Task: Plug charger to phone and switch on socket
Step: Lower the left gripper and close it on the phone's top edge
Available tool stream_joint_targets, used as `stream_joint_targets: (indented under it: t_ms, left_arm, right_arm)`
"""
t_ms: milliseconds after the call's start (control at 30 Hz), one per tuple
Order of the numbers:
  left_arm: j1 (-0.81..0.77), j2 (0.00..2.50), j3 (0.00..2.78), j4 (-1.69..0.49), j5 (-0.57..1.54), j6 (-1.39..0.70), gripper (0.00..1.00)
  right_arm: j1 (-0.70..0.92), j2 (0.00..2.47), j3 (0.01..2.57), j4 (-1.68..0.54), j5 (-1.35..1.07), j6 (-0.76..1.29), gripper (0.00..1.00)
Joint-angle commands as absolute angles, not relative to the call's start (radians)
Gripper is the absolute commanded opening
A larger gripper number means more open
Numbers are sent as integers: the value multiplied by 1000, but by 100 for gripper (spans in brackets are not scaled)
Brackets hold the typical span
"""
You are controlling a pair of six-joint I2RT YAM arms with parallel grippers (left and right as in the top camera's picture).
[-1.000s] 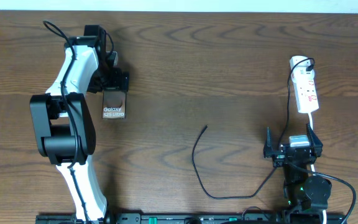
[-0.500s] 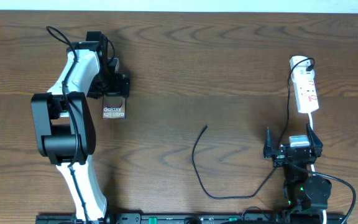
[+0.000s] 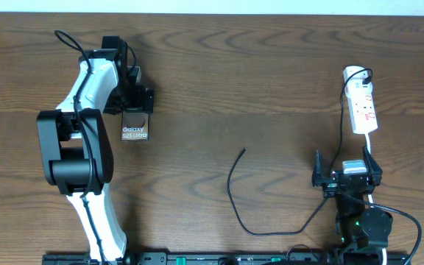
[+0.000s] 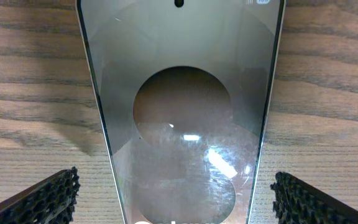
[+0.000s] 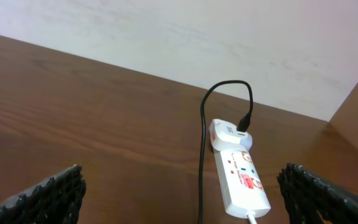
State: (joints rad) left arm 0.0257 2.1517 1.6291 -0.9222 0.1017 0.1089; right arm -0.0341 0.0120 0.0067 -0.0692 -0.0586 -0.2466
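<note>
The phone (image 3: pixel 135 126), a dark brown slab with white "Galaxy S25 Ultra" lettering, lies flat on the table at the left. It fills the left wrist view (image 4: pixel 182 112). My left gripper (image 3: pixel 135 101) is open, low over the phone's far end, its fingers (image 4: pixel 179 199) wide to either side and not touching it. The charger (image 3: pixel 235 193), a thin black cable, curves across the middle, its plug tip free at its upper end. The socket (image 3: pixel 362 101), a white power strip, lies at the right and shows in the right wrist view (image 5: pixel 238 177). My right gripper (image 3: pixel 347 175) is open and empty near the front edge.
The black cable runs along the socket's left side to a plug at its far end (image 5: pixel 244 121). A white cord leaves the socket's near end (image 3: pixel 369 151). A pale wall (image 5: pixel 179 37) stands behind the table.
The left arm has come down very slightly over the phone's far end since a second ago. The phone, cable, socket and right arm have not moved.
</note>
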Motion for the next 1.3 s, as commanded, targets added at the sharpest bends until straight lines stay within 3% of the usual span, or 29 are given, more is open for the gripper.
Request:
stream_joint_targets:
  t_ms: [0,1267]
  left_arm:
    - [25,2168,1602,-915,93,111,98]
    - [7,2170,1528,-811,55,93,98]
  right_arm:
    - [-19,6,6,-74,-55,-256,99]
    - [-19,6,6,-74,-55,-256,99]
